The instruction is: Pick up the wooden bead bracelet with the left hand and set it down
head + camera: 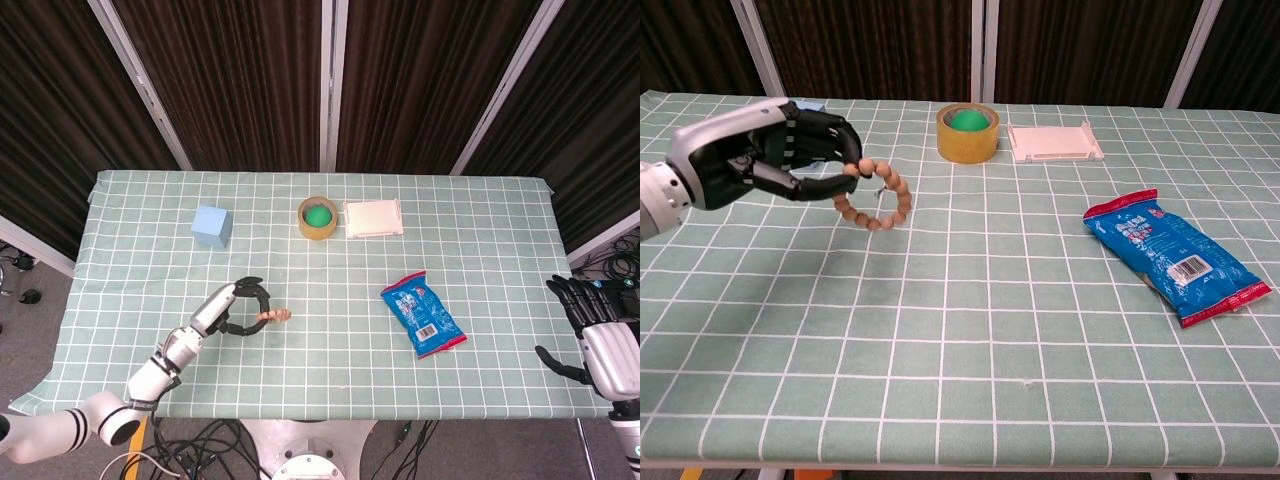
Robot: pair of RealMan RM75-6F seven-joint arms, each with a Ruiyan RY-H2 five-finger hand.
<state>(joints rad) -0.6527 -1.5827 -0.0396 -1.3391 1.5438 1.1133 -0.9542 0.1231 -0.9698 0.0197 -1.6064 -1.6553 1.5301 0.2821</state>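
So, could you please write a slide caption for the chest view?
Left hand holds the wooden bead bracelet lifted above the checked tablecloth.

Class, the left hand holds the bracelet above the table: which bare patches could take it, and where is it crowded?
The left hand holds the bead bracelet aloft. Bare cloth lies below it, and between it and the snack packet; the whole near strip is free too. The far edge is crowded: blue cube, tape roll and white tray.
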